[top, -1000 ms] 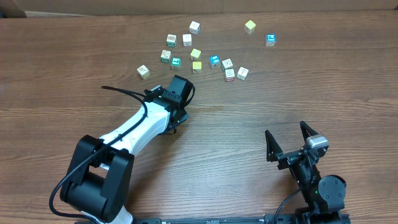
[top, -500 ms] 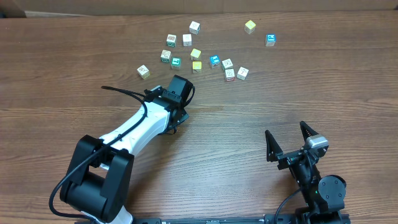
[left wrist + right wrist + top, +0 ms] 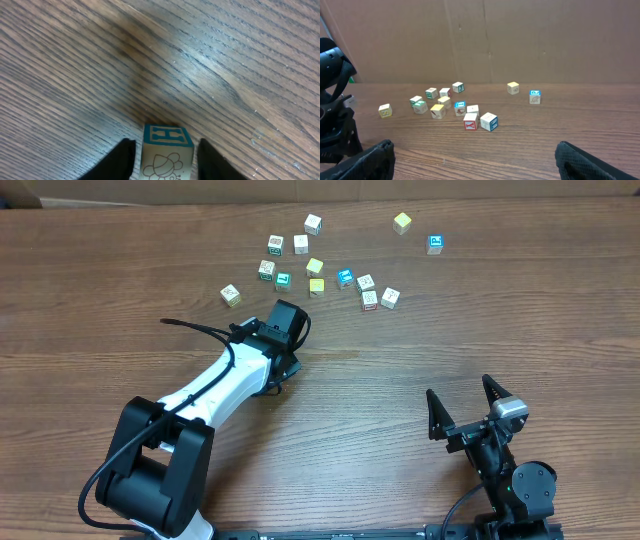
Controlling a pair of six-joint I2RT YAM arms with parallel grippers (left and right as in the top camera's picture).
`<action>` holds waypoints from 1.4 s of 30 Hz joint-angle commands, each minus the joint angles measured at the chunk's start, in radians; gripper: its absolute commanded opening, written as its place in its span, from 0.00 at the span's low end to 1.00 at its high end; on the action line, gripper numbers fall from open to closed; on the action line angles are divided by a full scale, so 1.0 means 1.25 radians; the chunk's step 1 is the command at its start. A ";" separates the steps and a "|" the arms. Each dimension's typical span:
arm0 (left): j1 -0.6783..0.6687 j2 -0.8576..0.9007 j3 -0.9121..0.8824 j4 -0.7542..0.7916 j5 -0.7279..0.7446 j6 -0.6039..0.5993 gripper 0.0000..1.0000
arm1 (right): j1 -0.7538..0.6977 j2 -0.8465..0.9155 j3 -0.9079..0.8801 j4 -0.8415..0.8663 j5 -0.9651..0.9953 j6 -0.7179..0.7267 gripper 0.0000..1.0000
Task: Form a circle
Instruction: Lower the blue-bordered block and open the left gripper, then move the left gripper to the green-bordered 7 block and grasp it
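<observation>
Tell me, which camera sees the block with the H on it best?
The left wrist camera: the block sits close up between the left gripper's fingers. Overhead, that gripper covers it. The right wrist camera doesn't show it.

the left arm [image 3: 215, 385] is clad in white shells between black joints, with a black cable [image 3: 200, 328] run along it. the black right end effector [image 3: 459, 388] is backed by a grey cap [image 3: 508, 408].

Cube [image 3: 167, 150] between left jaws, other cubes [image 3: 316, 266] scattered just behind — right arm [image 3: 497, 450] well apart rightward
</observation>
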 commanded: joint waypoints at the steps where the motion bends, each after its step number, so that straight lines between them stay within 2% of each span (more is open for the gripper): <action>1: 0.009 0.006 -0.005 -0.003 0.004 -0.011 0.45 | -0.004 -0.006 -0.008 0.004 0.002 -0.004 1.00; 3: 0.009 0.006 -0.005 -0.002 0.004 -0.011 0.63 | -0.004 -0.006 -0.008 0.003 0.002 -0.004 1.00; 5: 0.009 0.006 -0.004 -0.002 0.006 -0.011 0.76 | -0.004 -0.006 -0.008 0.003 0.002 -0.004 1.00; 7: 0.009 0.005 0.002 -0.002 0.006 0.004 0.81 | -0.004 -0.006 -0.008 0.003 0.002 -0.003 1.00; 10: 0.013 -0.005 0.039 -0.010 -0.007 0.087 0.86 | -0.004 -0.006 -0.008 0.004 0.002 -0.004 1.00; 15: 0.042 -0.021 0.194 -0.070 -0.022 0.257 0.83 | -0.004 -0.006 -0.008 0.003 0.002 -0.004 1.00; 19: 0.070 -0.021 0.374 -0.125 0.026 0.416 0.77 | -0.004 -0.006 -0.008 0.003 0.002 -0.004 1.00; 22: 0.089 -0.021 0.512 -0.163 0.027 0.468 0.75 | -0.004 -0.006 -0.008 0.003 0.002 -0.004 1.00; 25: 0.102 -0.021 0.599 -0.133 0.028 0.497 0.75 | -0.004 -0.006 -0.008 0.003 0.002 -0.004 1.00; 31: 0.102 -0.001 0.612 -0.005 0.028 0.563 0.74 | -0.004 -0.006 -0.008 0.003 0.002 -0.004 1.00; 35: 0.102 0.056 0.612 0.010 0.028 0.565 0.73 | -0.004 -0.006 -0.008 0.003 0.002 -0.004 1.00; 39: 0.103 0.132 0.612 0.020 0.028 0.612 0.71 | -0.004 -0.006 -0.008 0.004 0.002 -0.004 1.00; 41: 0.106 0.177 0.612 0.026 0.028 0.643 0.73 | -0.004 -0.006 -0.008 0.003 0.002 -0.004 1.00; 42: 0.108 0.206 0.612 0.031 0.028 0.653 0.77 | -0.004 -0.006 -0.008 0.003 0.002 -0.004 1.00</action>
